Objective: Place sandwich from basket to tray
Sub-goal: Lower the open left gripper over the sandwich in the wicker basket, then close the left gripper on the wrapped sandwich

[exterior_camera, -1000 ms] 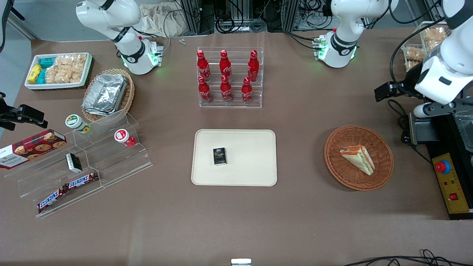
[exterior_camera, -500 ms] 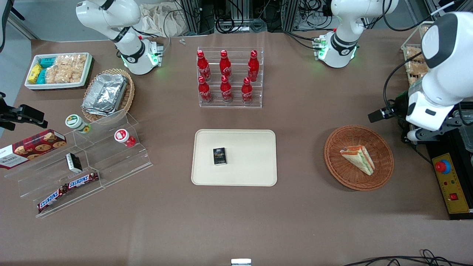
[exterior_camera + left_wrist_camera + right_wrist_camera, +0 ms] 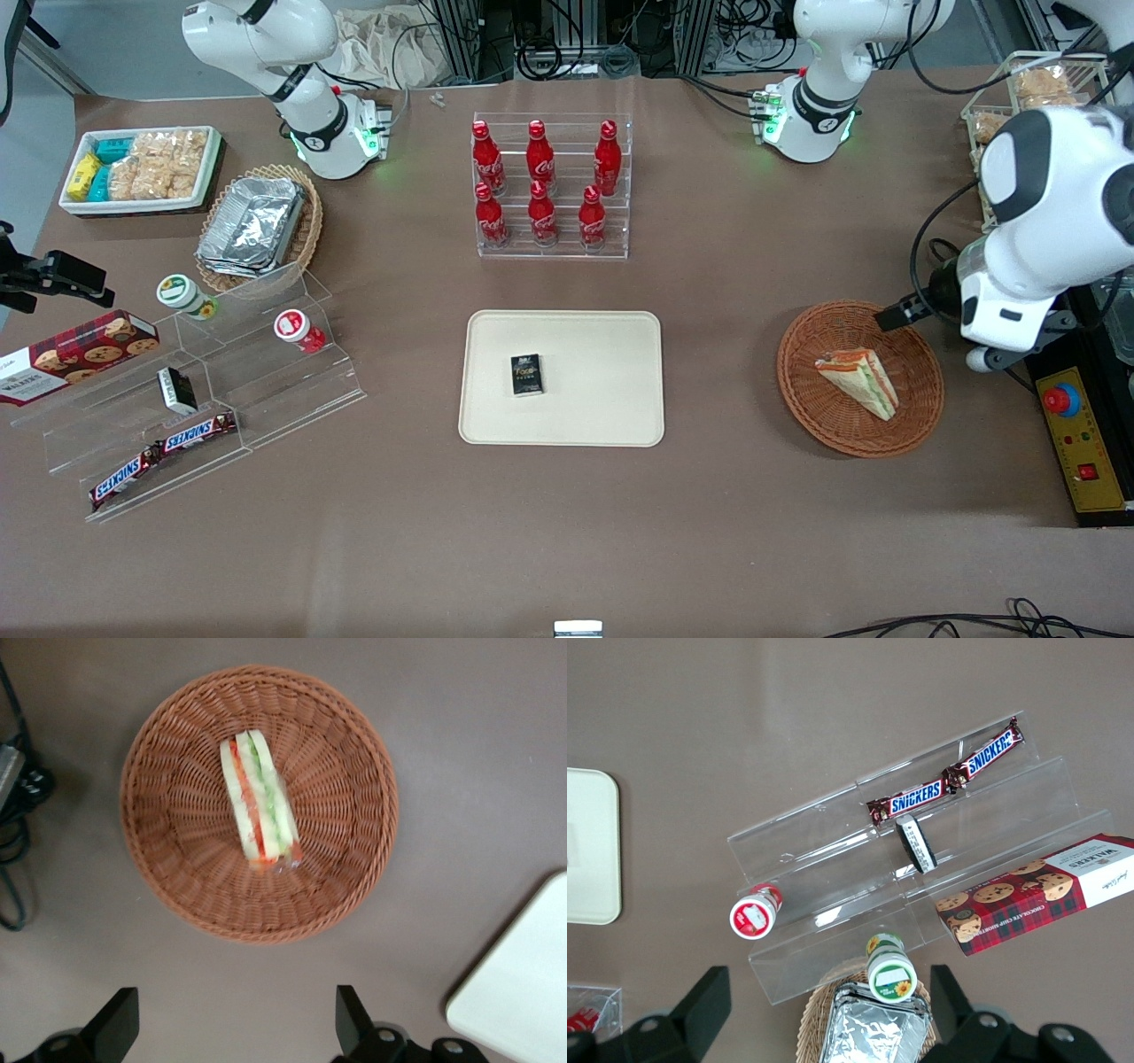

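Since the earlier frames the working arm has swung down the right edge of the front view; its gripper (image 3: 895, 316) now sits over the upper right rim of the basket (image 3: 802, 390), where before it hung well clear of it.

Sandwich (image 3: 859, 382): triangular wedge, clear wrap, white bread with green, orange and red layers. Lies in the basket, right of centre in the front view; untouched. In the wrist view the sandwich (image 3: 259, 799) lies lengthwise near the middle of the basket (image 3: 159, 859).

Basket: round, reddish-brown wicker, on the brown table (image 3: 567, 532), right of the tray.

Gripper: fingers (image 3: 113, 1026) spread wide apart, holding nothing; in the wrist view the gripper (image 3: 235, 1023) is apart from the basket rim, above bare table.

Tray (image 3: 602, 416): cream, rectangular, rounded corners, centre of the front view. Carries one small black box (image 3: 526, 374), left of its middle. One corner of the tray (image 3: 523, 992) shows in the wrist view.

Rack of red bottles (image 3: 551, 186): clear acrylic, six bottles, above the tray in the frame.

Stepped acrylic stand (image 3: 204, 390): lower left, bearing Snickers bars (image 3: 164, 454) and two small cups.

Pale basket of foil containers (image 3: 257, 226) and white bin of snacks (image 3: 142, 168): upper left.
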{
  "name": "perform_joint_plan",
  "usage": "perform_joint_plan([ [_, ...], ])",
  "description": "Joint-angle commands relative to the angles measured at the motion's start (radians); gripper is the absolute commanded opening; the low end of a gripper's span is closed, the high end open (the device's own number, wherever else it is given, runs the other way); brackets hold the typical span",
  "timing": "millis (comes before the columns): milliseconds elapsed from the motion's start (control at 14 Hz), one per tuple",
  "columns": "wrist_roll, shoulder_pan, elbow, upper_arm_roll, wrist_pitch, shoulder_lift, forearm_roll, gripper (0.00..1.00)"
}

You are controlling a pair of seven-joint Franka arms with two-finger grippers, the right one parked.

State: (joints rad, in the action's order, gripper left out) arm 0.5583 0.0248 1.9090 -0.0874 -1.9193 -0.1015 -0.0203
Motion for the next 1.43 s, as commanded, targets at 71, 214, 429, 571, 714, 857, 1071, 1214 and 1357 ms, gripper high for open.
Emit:
perform_joint_plan([
  [71,0.119,0.006,0.051,-0.006,-0.108,-0.053,0.011,1.00],
  [214,0.167,0.006,0.059,-0.005,-0.150,-0.089,0.013,1.00],
  [429,0.206,0.006,0.090,-0.003,-0.239,-0.133,0.014,1.00],
  [571,0.225,0.007,0.117,-0.002,-0.309,-0.158,0.014,1.00],
  [714,0.239,0.007,0.146,-0.002,-0.381,-0.182,0.014,1.00],
  [857,0.242,0.007,0.165,0.000,-0.435,-0.205,0.014,1.00],
  [1071,0.290,0.006,0.166,0.024,-0.478,-0.242,0.038,1.00],
  [1214,0.302,0.006,0.166,0.031,-0.495,-0.256,0.059,1.00],
  [1357,0.302,0.006,0.166,0.032,-0.513,-0.274,0.060,1.00],
])
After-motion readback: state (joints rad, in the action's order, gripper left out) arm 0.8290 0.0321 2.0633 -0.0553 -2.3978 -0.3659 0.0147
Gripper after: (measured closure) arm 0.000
